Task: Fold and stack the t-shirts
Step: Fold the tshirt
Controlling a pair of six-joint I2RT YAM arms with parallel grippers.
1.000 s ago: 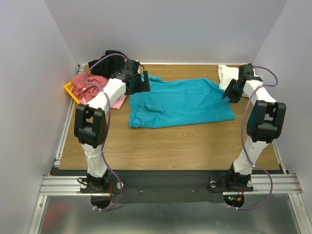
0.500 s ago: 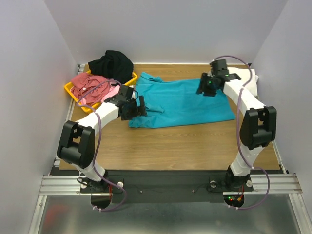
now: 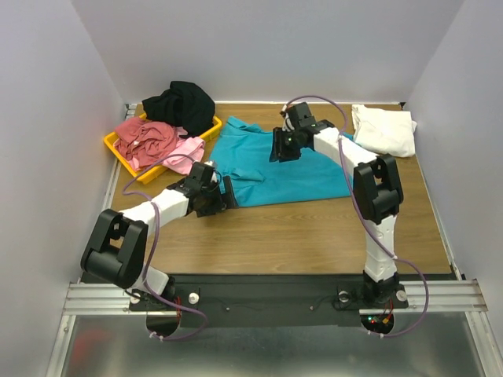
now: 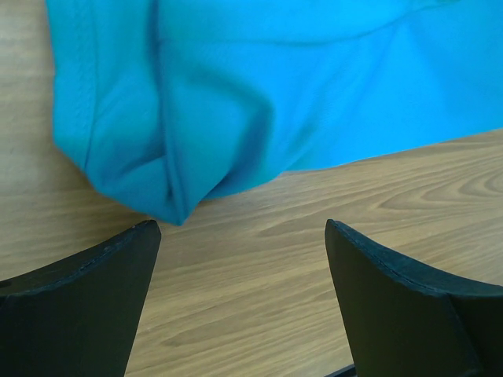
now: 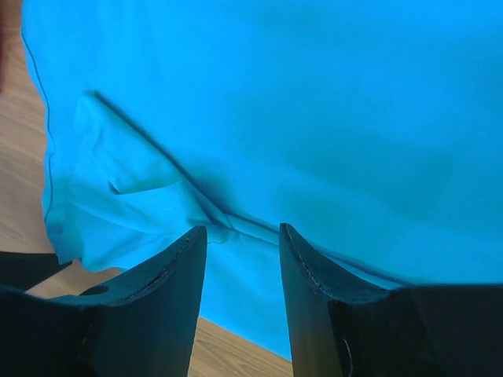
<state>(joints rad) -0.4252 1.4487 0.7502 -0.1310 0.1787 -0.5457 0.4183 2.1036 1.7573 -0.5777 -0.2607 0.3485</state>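
Your teal t-shirt (image 3: 306, 169) lies spread on the tabletop (image 3: 299, 236), in the far half, roughly midway between the side walls, with its left part rumpled and folded over.

The left jaws sit at its near left corner, low over the wood. In the left wrist view they stand wide apart, both fingers (image 4: 78, 302) over bare wood. The bunched, hemmed corner of the shirt (image 4: 236, 94) lies just beyond their tips, closer to the left finger. Nothing is between them.

The right jaws hover over the far middle of the shirt, with the right arm (image 3: 338, 149) reaching in across the cloth from the right. In the right wrist view the fingers (image 5: 149, 298) stand partly apart with only a narrow gap, and you look straight down onto teal cloth (image 5: 330, 102). A crease runs diagonally to just ahead of that gap, and a small folded flap lies left of it. No cloth shows pinched between the fingers.

The white t-shirt (image 3: 385, 129) lies folded flat at the far right corner, well clear of both jaws. At the far left, the yellow tray (image 3: 111, 144) holds the dusty red t-shirt (image 3: 145, 135) and the pink t-shirt (image 3: 187, 151). The black t-shirt (image 3: 181, 100) is heaped over the tray's far end.
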